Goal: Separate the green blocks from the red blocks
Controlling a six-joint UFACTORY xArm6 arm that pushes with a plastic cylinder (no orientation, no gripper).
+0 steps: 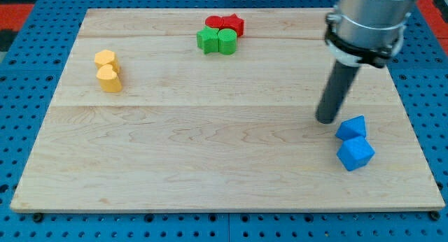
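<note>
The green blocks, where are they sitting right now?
The two green blocks sit near the view's top, just below and touching the red blocks, far from my tip at the right.

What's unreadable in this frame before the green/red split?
- Camera view: the red blocks are partly hidden behind the green blocks; whether the pairs touch is unclear.
- The arm above my tip is cut off by the view's top edge.
- The shapes of the yellow blocks are too small to make out.
</note>
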